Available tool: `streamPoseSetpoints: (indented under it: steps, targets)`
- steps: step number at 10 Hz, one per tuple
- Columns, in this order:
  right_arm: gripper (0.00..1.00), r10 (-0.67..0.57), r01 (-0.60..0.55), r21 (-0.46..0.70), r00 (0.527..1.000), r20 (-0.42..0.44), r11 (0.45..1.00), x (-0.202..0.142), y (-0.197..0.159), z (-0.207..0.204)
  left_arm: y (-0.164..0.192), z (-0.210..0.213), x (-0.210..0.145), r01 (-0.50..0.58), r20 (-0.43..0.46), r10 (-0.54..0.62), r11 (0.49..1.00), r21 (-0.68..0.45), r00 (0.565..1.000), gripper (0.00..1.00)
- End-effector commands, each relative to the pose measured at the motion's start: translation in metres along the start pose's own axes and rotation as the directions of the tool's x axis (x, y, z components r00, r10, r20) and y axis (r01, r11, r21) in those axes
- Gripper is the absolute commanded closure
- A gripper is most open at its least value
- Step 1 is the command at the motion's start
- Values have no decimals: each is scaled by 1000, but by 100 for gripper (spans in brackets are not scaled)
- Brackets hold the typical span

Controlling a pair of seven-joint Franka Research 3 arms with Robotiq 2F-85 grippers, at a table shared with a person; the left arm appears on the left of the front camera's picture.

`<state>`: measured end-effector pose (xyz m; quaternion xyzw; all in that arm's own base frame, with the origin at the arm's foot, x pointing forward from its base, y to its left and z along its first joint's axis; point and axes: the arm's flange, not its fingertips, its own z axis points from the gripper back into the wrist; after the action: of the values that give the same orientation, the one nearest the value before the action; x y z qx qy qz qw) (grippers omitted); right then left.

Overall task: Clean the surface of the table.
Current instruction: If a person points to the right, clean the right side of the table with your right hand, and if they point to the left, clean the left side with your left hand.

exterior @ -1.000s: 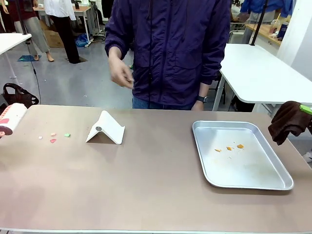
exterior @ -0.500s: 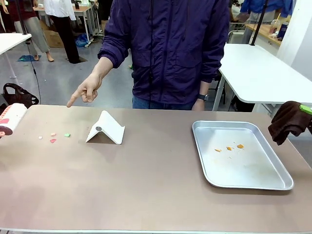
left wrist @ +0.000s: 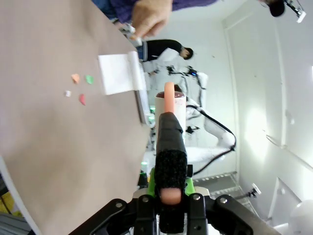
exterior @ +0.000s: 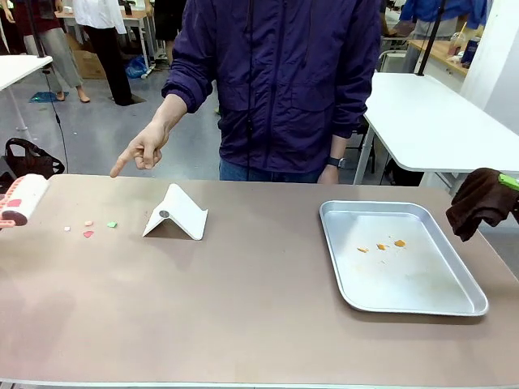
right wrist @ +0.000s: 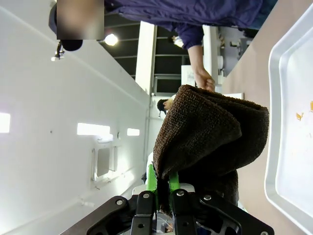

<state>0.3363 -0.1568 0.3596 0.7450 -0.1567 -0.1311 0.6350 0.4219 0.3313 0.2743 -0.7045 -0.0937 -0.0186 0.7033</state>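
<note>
The brown table [exterior: 243, 300] carries a few small coloured scraps [exterior: 89, 229] near its left end. My left gripper [left wrist: 168, 208] is shut on the black-sleeved handle of a lint roller [left wrist: 170, 105], which hangs over the table's left edge [exterior: 20, 198]. My right gripper [right wrist: 161, 196] is shut on a dark brown cloth [right wrist: 210, 132], held off the table's right edge [exterior: 480, 201]. The person's hand [exterior: 136, 154] points a finger down toward the scraps [left wrist: 80, 88].
A white folded card stand [exterior: 176, 212] sits just right of the scraps. A metal tray [exterior: 466, 304] with a few orange crumbs [exterior: 381, 245] lies on the right half. The person stands at the far edge, and white tables are behind.
The person's hand has swung out from the chest and now points at the left end of the table. The lint roller has shifted only slightly; the cloth has stayed put.
</note>
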Motion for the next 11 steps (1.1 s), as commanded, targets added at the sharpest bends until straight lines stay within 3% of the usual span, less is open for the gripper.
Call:
streamPoseSetpoints:
  steps: [1,6,11]
  targets:
    - [100,12,-12,6,1000,-9,1000,-6,5,-1,-12,-23,-1,-6,54,1,997,77,999,78]
    - [100,12,-12,6,1000,-9,1000,-6,5,-1,-6,-37,24,-33,175,-26,945,324,984,78]
    - [100,12,-12,6,1000,-9,1000,-6,5,-1,0,-34,36,-53,167,-27,887,459,986,78]
